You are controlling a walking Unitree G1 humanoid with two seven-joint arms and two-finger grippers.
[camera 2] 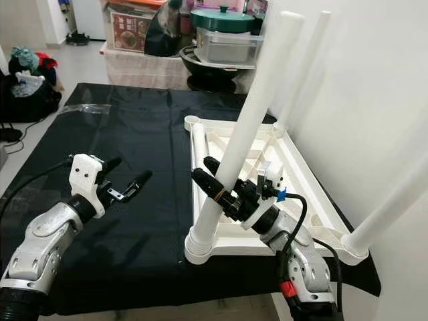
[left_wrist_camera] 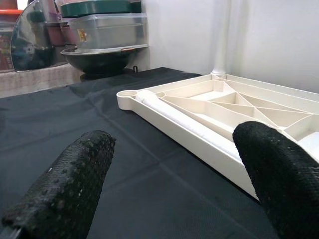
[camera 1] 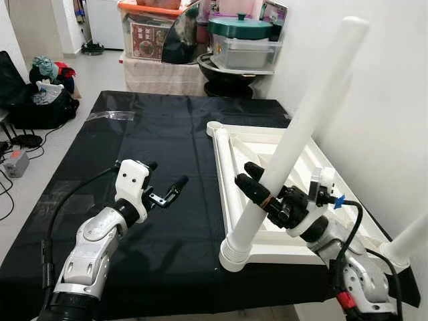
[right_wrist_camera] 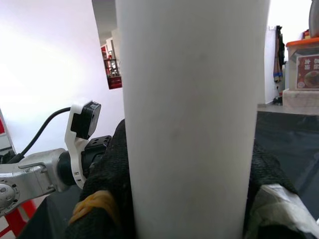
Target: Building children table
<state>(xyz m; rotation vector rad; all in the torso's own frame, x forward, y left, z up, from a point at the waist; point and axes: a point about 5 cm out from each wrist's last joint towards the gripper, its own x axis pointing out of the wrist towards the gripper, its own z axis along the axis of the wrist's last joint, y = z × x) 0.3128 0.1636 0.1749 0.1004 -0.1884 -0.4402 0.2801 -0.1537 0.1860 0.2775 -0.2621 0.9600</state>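
Your right hand (camera 1: 257, 187) is clamped on the tilted white leg (camera 1: 294, 137) seated in the upturned tabletop's (camera 1: 235, 150) near corner, while your left hand (camera 1: 167, 184) hovers with fingers apart over the black cloth (camera 1: 167, 127).

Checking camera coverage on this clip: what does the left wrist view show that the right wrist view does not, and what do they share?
Left wrist view: the upturned white tabletop, a loose leg lying in it, stacked storage tubs, and the left gripper open over the black sheet. Right wrist view: the right gripper shut on an upright table leg, with the left arm behind. Both share the black sheet and white wall.
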